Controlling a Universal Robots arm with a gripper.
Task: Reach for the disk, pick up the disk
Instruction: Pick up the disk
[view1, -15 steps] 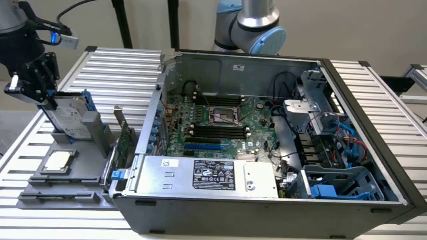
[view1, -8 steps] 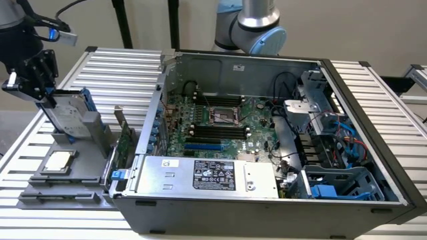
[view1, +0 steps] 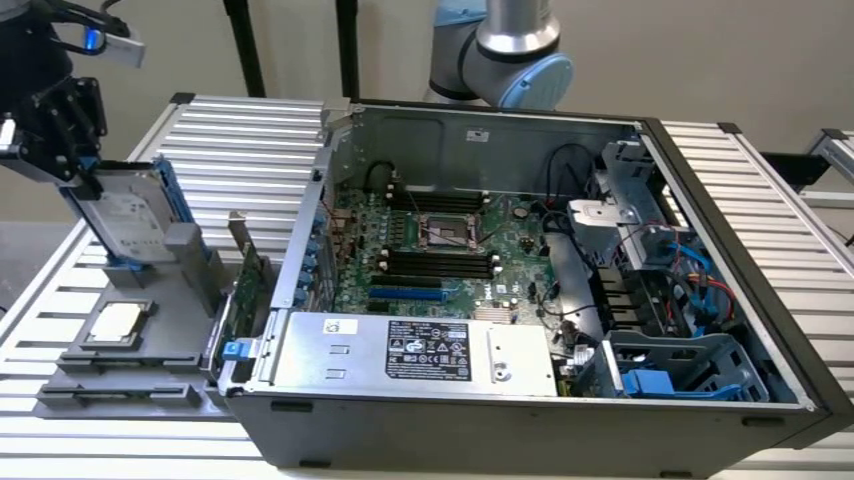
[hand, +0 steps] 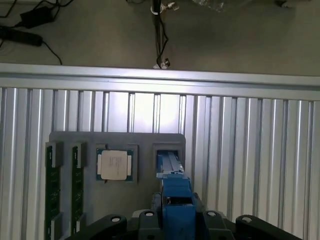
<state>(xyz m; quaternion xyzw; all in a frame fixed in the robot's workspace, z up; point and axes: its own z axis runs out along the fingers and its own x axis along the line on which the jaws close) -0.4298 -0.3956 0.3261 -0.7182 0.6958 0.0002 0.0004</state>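
Ribbed silver aluminium tabletop (view1: 754, 190) is carrying an open dark grey metal computer case (view1: 534, 435), green motherboard (view1: 461, 255) showing inside. At the exterior view's left a matte grey plastic tray (view1: 80, 392) is lying on the tabletop. Flat rectangular silver-grey metal disk (view1: 131, 220), white label, bright blue plastic carrier, is standing on edge at the tray's slot, slightly tilted. Black end effector (view1: 80, 182) is clamping the disk's upper end. Small square silver chip (view1: 114, 323) is sitting in a tray recess, two green memory sticks (hand: 52, 190) lying in slots beside it.
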